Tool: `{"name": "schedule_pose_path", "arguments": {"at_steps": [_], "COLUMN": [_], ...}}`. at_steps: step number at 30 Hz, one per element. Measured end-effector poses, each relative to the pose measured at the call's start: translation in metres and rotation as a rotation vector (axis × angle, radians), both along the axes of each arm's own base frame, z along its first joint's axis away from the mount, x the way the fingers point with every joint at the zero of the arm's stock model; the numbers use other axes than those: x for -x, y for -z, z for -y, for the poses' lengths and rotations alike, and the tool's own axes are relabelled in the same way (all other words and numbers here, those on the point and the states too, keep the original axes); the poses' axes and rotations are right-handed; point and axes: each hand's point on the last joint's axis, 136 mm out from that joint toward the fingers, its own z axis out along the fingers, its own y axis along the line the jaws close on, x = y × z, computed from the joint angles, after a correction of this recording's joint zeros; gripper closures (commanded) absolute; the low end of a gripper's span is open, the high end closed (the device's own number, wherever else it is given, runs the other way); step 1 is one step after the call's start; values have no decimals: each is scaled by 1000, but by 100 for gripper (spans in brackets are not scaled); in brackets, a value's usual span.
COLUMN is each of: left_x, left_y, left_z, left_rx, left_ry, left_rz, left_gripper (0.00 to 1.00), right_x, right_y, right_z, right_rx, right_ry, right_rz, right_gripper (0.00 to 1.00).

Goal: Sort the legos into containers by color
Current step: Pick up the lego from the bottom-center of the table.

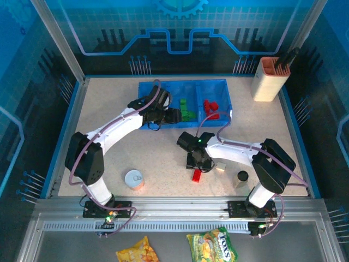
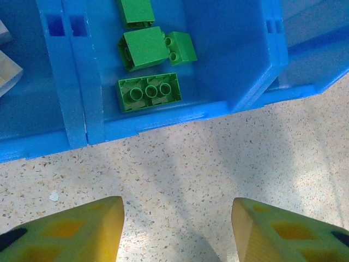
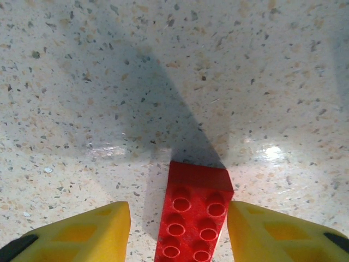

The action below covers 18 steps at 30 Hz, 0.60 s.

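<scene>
1. We see a worktop (image 3: 163, 65) of pale beige, speckled with dark and tan flecks.
2. The bin (image 2: 240, 65) is bright blue throughout.
3. Inside it we note green legos (image 2: 149, 91) and red legos (image 1: 210, 107).
4. On the worktop lie a red brick (image 3: 193, 218) and a cream brick (image 1: 221, 166).
5. The left claw (image 2: 177, 201) and right claw (image 3: 179, 206) have yellow fingers (image 3: 82, 232) with darker orange patches.
</scene>
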Motion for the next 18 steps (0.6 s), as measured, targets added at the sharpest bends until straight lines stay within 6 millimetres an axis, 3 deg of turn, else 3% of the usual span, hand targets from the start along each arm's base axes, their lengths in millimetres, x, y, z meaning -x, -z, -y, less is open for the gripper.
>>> {"name": "schedule_pose_path", "arguments": {"at_steps": [10, 14, 18], "left_x": [-1, -1, 1], "left_y": [-1, -1, 1], "left_z": [0, 0, 0], "left_rx": [2, 3, -1], "left_ry": [0, 0, 0], "left_rz": [4, 4, -1], "left_gripper": [44, 44, 44], "right_x": [2, 6, 6], "right_y": [3, 15, 14], "right_z": [1, 2, 3], "right_rx": [9, 20, 26], "right_ry": [1, 1, 1], "right_rz": [-7, -38, -37], "right_gripper": [48, 51, 56]}}
